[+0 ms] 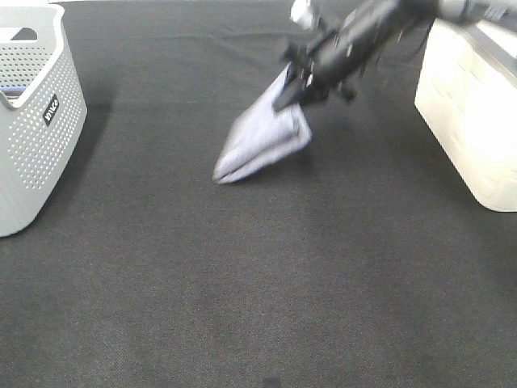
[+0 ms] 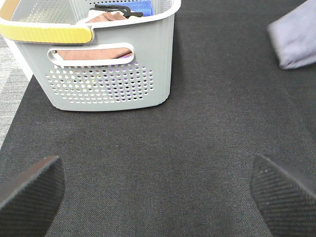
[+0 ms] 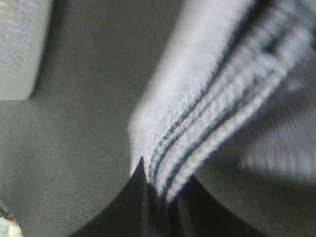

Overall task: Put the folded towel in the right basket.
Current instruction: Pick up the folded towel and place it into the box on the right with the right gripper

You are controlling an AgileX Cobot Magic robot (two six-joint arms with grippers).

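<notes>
From the high camera I saw my right hand (image 1: pixel 295 95) clamped on the upper corner of the folded towel (image 1: pixel 262 141) at about 12 o'clock. The cloth hung slanting down toward 7 o'clock over the dark counter (image 1: pixel 242 283), well apart from the right basket (image 1: pixel 472 121) at 2 o'clock. My left hand (image 2: pixel 158 197) hovered with its fingers spread wide, near the grey basket (image 1: pixel 32 121) at 9 o'clock.
</notes>
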